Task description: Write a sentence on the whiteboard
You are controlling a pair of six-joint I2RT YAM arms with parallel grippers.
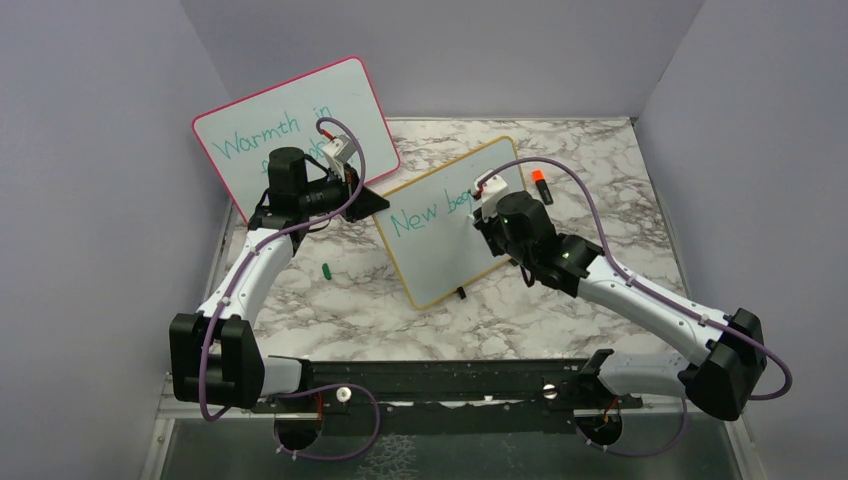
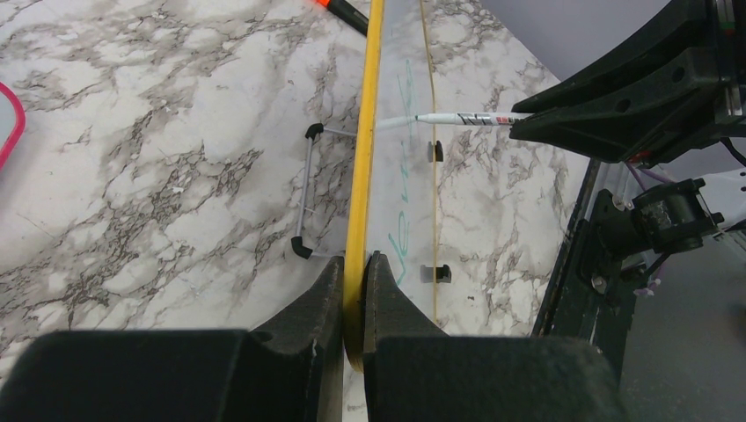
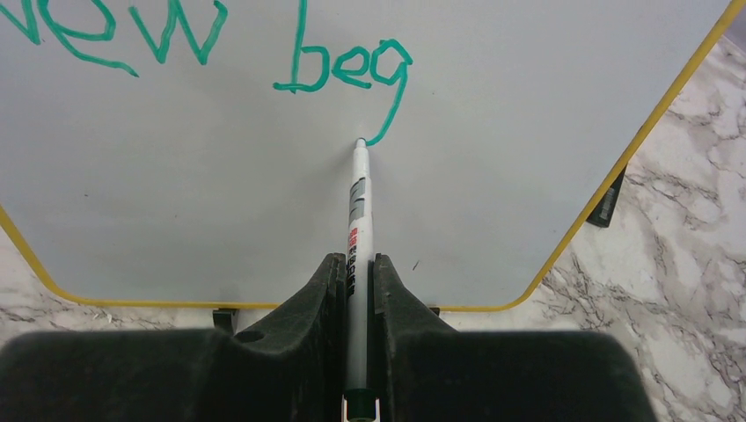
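The yellow-framed whiteboard (image 1: 440, 240) stands tilted at mid table. My left gripper (image 2: 354, 264) is shut on the whiteboard's yellow edge (image 2: 362, 158) at its upper left corner. My right gripper (image 3: 359, 264) is shut on a white marker (image 3: 357, 220), whose tip touches the whiteboard (image 3: 493, 132) at the tail of the "g". The sentence (image 3: 202, 44) reads "New beg" in teal. In the top view the right gripper (image 1: 492, 205) covers the end of the sentence (image 1: 432, 212). From the left wrist the marker (image 2: 457, 119) shows meeting the board side-on.
A larger pink-framed whiteboard (image 1: 300, 120) reading "Warmth in" leans at the back left, partly hidden by the left arm. A black marker with an orange cap (image 1: 541, 184) lies behind the yellow board. A small green cap (image 1: 326, 269) lies on the marble table (image 1: 330, 310).
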